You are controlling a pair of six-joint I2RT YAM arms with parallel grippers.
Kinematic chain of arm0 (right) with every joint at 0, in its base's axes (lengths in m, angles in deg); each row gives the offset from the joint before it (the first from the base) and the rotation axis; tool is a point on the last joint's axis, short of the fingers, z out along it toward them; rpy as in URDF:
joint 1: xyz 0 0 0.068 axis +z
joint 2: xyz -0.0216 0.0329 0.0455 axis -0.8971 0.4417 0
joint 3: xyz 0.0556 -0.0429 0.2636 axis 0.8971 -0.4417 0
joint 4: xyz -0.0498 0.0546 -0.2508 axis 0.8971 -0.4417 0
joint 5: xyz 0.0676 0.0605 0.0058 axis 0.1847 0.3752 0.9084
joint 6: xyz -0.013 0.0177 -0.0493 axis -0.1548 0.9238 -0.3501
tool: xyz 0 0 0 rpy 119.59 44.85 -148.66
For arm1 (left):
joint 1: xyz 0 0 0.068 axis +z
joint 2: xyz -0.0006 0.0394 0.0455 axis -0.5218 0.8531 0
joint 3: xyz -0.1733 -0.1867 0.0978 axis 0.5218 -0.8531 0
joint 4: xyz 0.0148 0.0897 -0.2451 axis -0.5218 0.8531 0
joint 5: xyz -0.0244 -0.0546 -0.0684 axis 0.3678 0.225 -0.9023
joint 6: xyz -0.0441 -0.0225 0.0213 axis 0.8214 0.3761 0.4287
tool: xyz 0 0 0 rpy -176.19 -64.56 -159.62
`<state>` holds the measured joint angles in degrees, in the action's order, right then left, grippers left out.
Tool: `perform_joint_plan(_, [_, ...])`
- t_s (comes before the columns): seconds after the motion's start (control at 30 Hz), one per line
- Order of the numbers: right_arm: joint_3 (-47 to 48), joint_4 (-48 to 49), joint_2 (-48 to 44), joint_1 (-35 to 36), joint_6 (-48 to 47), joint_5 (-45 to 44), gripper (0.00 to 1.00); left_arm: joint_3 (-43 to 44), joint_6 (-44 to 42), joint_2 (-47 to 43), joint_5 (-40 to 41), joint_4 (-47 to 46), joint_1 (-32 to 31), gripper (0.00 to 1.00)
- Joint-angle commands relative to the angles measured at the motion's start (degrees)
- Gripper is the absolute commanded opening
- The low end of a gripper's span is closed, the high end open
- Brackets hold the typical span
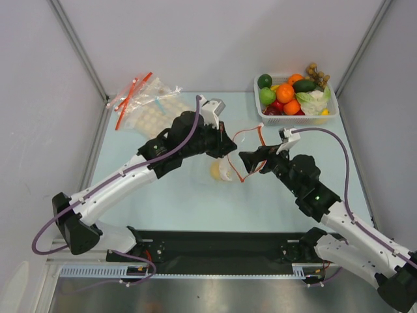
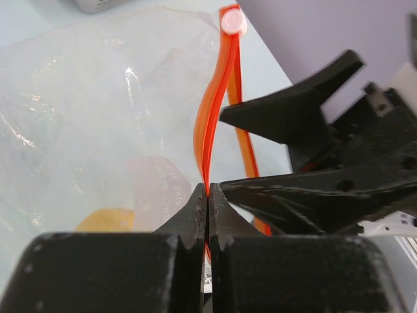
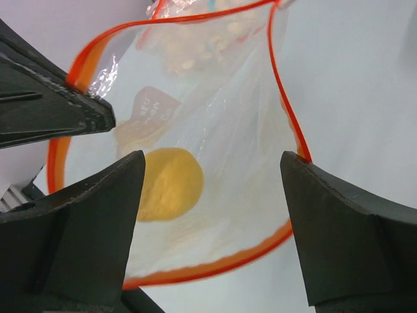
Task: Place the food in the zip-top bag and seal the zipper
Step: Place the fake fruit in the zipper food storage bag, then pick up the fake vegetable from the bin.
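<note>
The clear zip-top bag (image 1: pixel 203 171) hangs from my left gripper above mid-table with its mouth held open. Its red-orange zipper (image 1: pixel 246 132) forms a loop. My left gripper (image 1: pixel 231 150) is shut on one side of that strip (image 2: pixel 207 150), and the white slider (image 2: pixel 232 21) sits at the strip's far end. My right gripper (image 1: pixel 251 161) stands open at the mouth (image 3: pixel 214 156), fingers (image 3: pixel 98 215) wide apart and holding nothing. A yellow round food piece (image 3: pixel 169 182) lies inside the bag, also visible through the plastic (image 2: pixel 107 218). More food (image 1: pixel 287 94) fills the basket.
A white basket (image 1: pixel 332 112) of toy fruit stands at the back right, with a bunch of brown balls (image 1: pixel 318 75) on its far corner. Crinkled disc-dotted bags (image 1: pixel 146 107) with red strips lie at the back left. Grey walls close in on both sides.
</note>
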<state>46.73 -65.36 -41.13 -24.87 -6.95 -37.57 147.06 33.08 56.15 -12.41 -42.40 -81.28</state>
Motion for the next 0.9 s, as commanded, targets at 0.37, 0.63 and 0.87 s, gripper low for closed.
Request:
perform_joint_plan(0.37, [9.89, -13.35, 5.99, 0.72, 1.37, -7.72, 0.71, -2.21, -1.16, -2.04, -1.96, -2.77, 5.44, 0.0])
perform_joint_plan(0.63, [10.42, -14.76, 4.96, 2.3, 0.85, -13.26, 0.72, -3.08, -2.83, -3.09, 3.58, -1.45, 5.35, 0.0])
perform_joint_plan(0.87, [11.38, -16.51, 5.3, 2.48, 0.23, -15.9, 0.74, -7.39, -3.44, -4.67, 5.95, -5.05, 5.35, 0.0])
